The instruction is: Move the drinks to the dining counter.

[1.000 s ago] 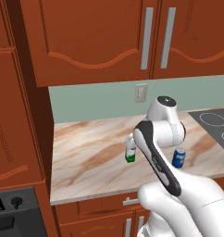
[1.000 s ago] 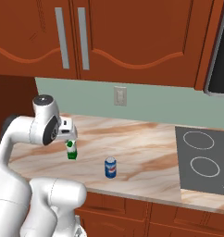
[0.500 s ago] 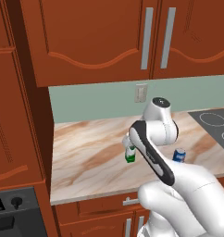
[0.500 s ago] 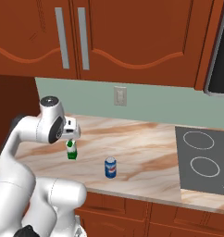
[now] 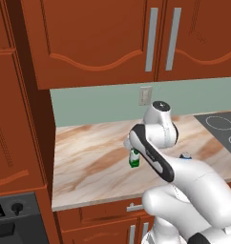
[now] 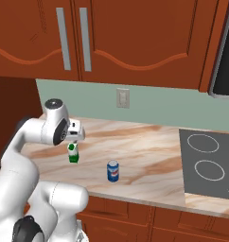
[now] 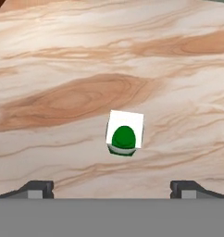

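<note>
The white carton (image 6: 74,153) with green base and top stands upright on the marble counter (image 6: 149,151) under the red-brown wall cabinets. My gripper (image 6: 74,140) hangs just above it, pointing down. In the hand view the carton (image 7: 125,134) lies straight below, centred between my wide-apart fingertips (image 7: 37,190), and my gripper (image 7: 112,190) is open with nothing in it. The blue can (image 6: 113,171) with the white label stands a little right of the carton, nearer the front edge. In the left base view my arm partly hides the carton (image 5: 134,158) and most of the can (image 5: 185,156). The dining counter is out of view.
A black cooktop (image 6: 206,163) is set into the counter at the right. Wall cabinets (image 6: 111,38) hang above, and a wall outlet (image 6: 122,98) sits on the green backsplash. A tall cabinet (image 5: 17,119) closes the counter's left end. Bare marble (image 5: 89,162) stretches left of the carton.
My arm has swung slightly, bringing the hand more squarely over the carton. The carton and the can have not moved, and the jaws stay wide.
</note>
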Motion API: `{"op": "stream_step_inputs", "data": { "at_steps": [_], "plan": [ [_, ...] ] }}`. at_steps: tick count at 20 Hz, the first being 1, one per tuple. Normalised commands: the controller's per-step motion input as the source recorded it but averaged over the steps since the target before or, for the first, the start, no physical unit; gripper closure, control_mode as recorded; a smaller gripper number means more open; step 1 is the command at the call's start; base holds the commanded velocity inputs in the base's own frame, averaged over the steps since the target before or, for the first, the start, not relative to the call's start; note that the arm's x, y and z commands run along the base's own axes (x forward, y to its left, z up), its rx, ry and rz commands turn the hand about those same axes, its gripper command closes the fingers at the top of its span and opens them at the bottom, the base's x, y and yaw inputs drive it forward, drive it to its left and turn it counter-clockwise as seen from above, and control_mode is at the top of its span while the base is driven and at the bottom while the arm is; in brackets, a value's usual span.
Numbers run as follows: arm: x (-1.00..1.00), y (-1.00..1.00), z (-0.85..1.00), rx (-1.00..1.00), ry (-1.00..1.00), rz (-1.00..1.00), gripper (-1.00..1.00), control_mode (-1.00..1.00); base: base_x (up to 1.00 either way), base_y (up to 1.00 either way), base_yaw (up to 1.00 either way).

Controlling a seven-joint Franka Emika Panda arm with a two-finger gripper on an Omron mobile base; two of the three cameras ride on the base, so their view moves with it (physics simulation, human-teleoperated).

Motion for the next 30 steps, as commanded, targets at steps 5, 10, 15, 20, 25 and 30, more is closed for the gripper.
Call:
{"op": "stream_step_inputs", "data": {
  "at_steps": [5, 10, 15, 20, 25, 30],
  "plan": [
    [0.26, 0.00, -0.04, 0.00, 0.00, 0.00, -1.00, -1.00, 0.00, 0.00, 0.00],
    [0.15, 0.00, -0.18, 0.00, 0.00, 0.00, -1.00, -1.00, 0.00, 0.00, 0.00],
    [0.01, 0.00, -0.35, 0.00, 0.00, 0.00, -1.00, -1.00, 0.00, 0.00, 0.00],
    [0.00, 0.00, -0.22, 0.00, 0.00, 0.00, -1.00, -1.00, 0.00, 0.00, 0.00],
    [0.02, 0.00, -0.12, 0.00, -0.01, 0.00, -1.00, -1.00, 0.00, 0.00, 0.00],
    [0.03, 0.00, -0.06, 0.00, -0.08, 0.00, -1.00, -1.00, 0.00, 0.00, 0.00]
  ]
}}
